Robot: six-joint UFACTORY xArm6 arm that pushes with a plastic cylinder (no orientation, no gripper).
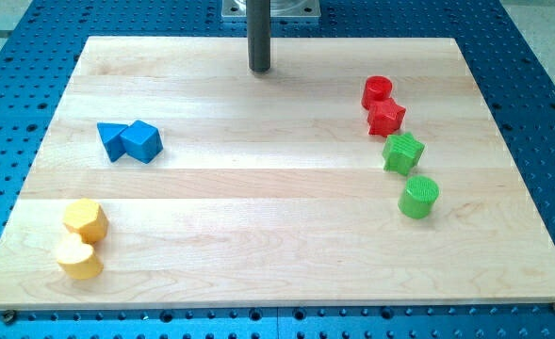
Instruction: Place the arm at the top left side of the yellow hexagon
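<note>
We are looking at the yellow hexagon (86, 219), a squat six-sided block sitting flat on the surface near the view's bottom left corner. Its top face is facing up and showing a lighter yellow than its orange-tinted side walls. It is lying close to the surface's left edge and a little above the bottom edge. Its lower side is touching a second yellow block at the view's bottom, whose shape is rounded.

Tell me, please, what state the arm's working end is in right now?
My tip: a bare rod, touching no block, at the board's top, far from the yellow hexagon.
</note>
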